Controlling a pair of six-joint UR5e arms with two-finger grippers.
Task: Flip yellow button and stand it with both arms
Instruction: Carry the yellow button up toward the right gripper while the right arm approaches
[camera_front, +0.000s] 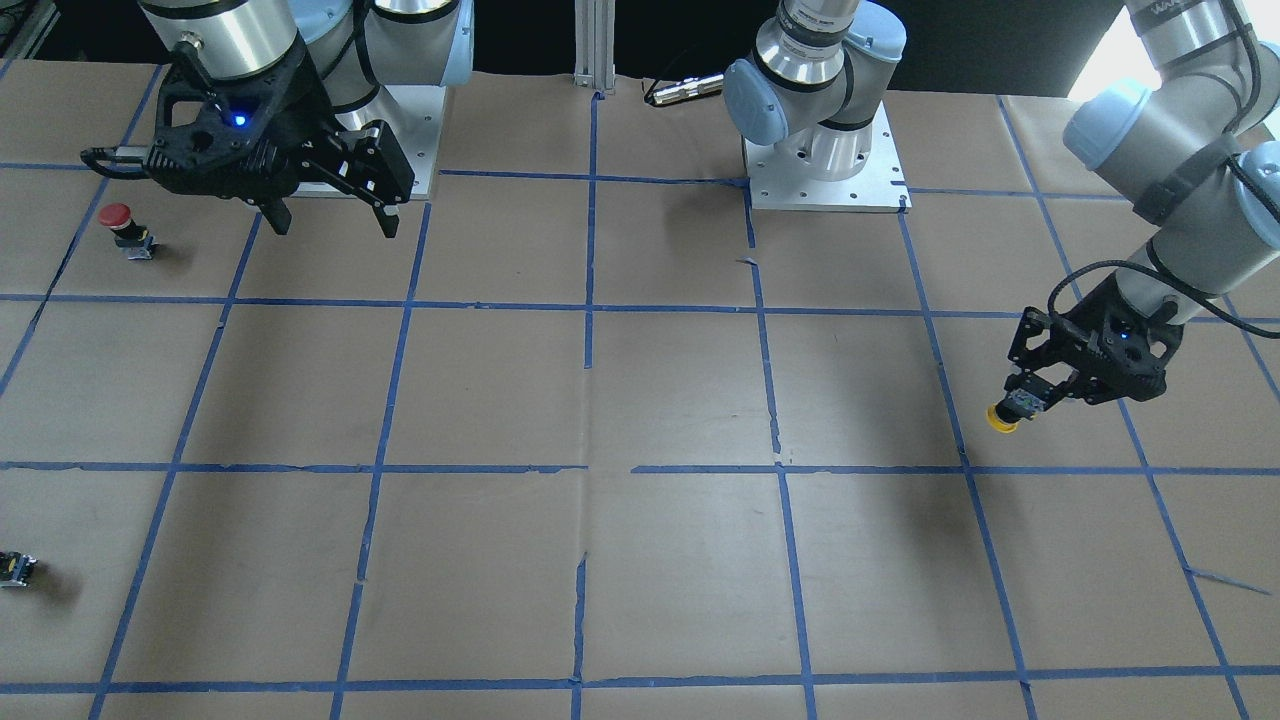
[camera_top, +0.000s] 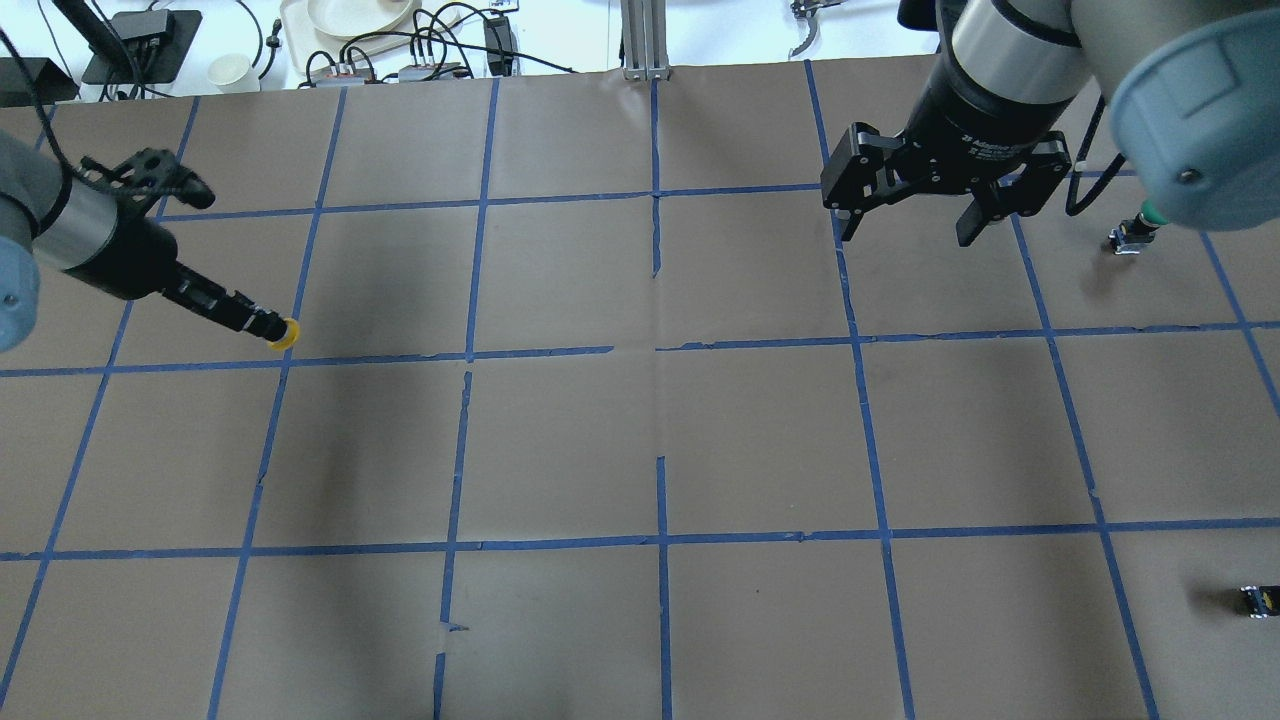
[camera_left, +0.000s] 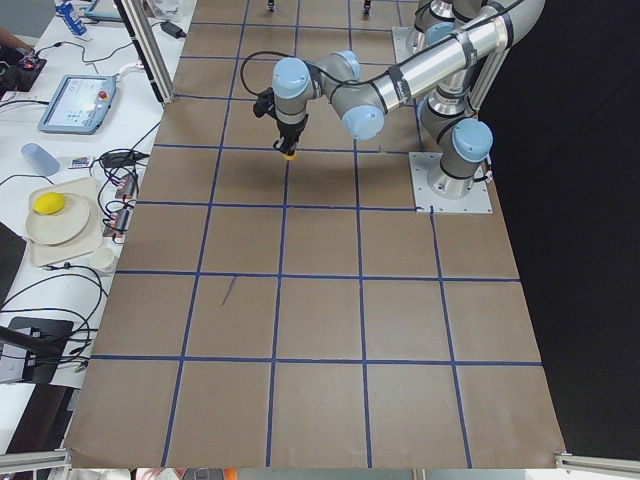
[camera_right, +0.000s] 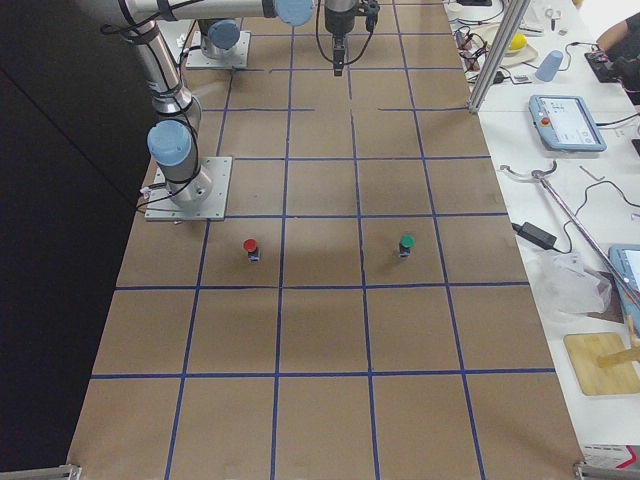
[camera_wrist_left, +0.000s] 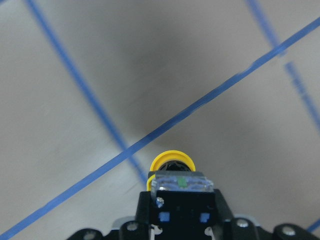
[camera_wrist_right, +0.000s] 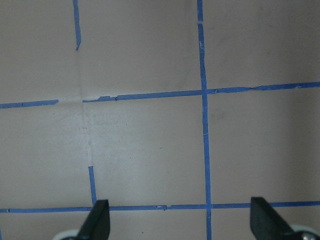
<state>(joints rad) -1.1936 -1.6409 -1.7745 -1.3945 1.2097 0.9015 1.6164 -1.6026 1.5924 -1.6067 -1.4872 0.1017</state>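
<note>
The yellow button (camera_front: 1003, 417) is held in my left gripper (camera_front: 1030, 398), which is shut on its black and grey body. The yellow cap points down and away from the wrist, well above the brown paper. It also shows in the overhead view (camera_top: 284, 333) at the left gripper's (camera_top: 260, 322) tip, and in the left wrist view (camera_wrist_left: 172, 162) over a blue tape line. My right gripper (camera_front: 335, 222) is open and empty, hovering far across the table; it also shows in the overhead view (camera_top: 910, 232) and the right wrist view (camera_wrist_right: 181, 225).
A red-capped button (camera_front: 118, 222) stands near my right gripper. A green-capped button (camera_top: 1135, 232) stands beyond it. Blue tape lines grid the brown paper.
</note>
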